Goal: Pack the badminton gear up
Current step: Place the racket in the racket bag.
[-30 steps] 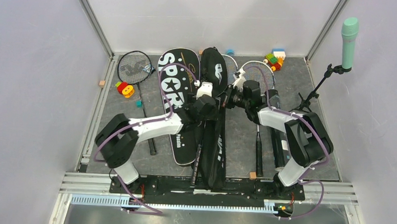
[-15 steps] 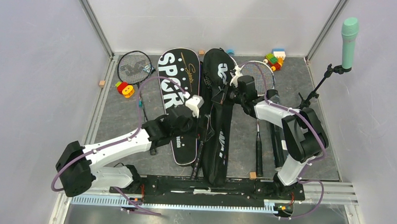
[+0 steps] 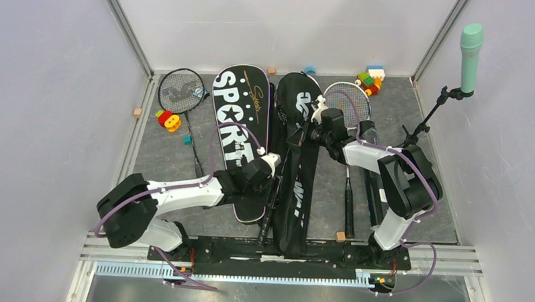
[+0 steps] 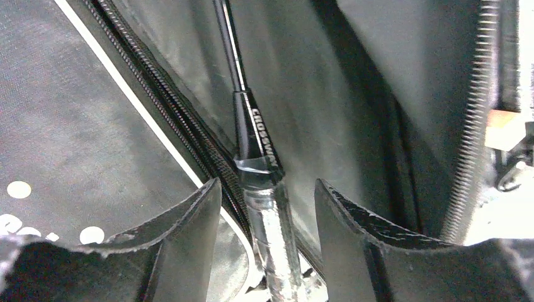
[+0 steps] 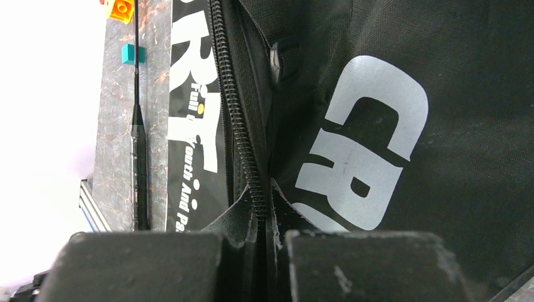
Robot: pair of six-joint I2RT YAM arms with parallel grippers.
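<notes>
Left wrist, racket handle (image 4: 257, 135) centred within left end effector (image 4: 267, 189)

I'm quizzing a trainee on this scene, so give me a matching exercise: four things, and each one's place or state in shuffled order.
1. black fabric bag lettered SPORT
2. black fabric bag lettered CROSSWAY
3. mint-green microphone
4. film-wrapped racket handle

A. between the open fingers of the left hand
B. edge pinched in the right hand
C. on a black stand, far right
D. lying flat, left of the other bag

Pairs: 1-D, 2-B, 3-C, 4-A
</notes>
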